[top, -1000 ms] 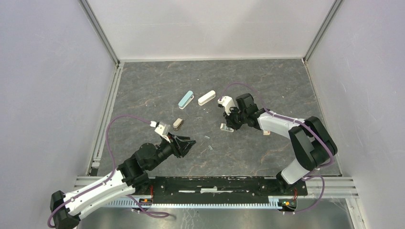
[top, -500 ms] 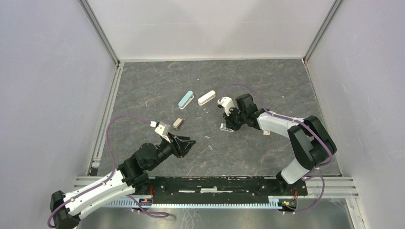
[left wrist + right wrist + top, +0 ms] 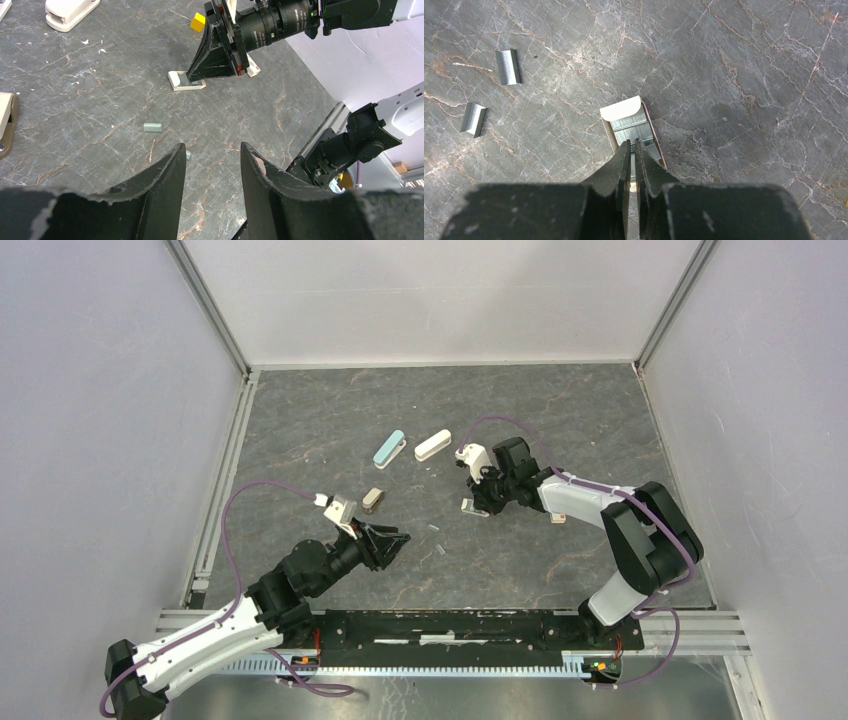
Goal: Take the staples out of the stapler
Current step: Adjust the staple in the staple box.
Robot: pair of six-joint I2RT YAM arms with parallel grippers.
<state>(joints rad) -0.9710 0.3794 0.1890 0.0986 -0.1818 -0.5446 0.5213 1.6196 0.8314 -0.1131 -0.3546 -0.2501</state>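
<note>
Staples (image 3: 434, 528), two loose strips, lie beside the white tray (image 3: 473, 507), toward the left gripper (image 3: 392, 540), seen from above. Its wrist view shows it part open, short of them. The right wrist view reveals more inside the tray, the right gripper (image 3: 632, 142) pressed nearly together there.

Place: a robotics lab test cell, not a home or an office.
Walls: plain white panels (image 3: 440, 300) close it in at 9, 12 and 3 o'clock.
Frame: aluminium posts (image 3: 205, 302) stand in the corners at 11 and 1 o'clock.
Surface: a dark stone-patterned table (image 3: 580, 405).
Mounting: a metal rail (image 3: 700, 628) at 6 o'clock carries two robot arms (image 3: 590, 502).
Cabling: purple cables (image 3: 224, 545) loop loose beside them.
</note>
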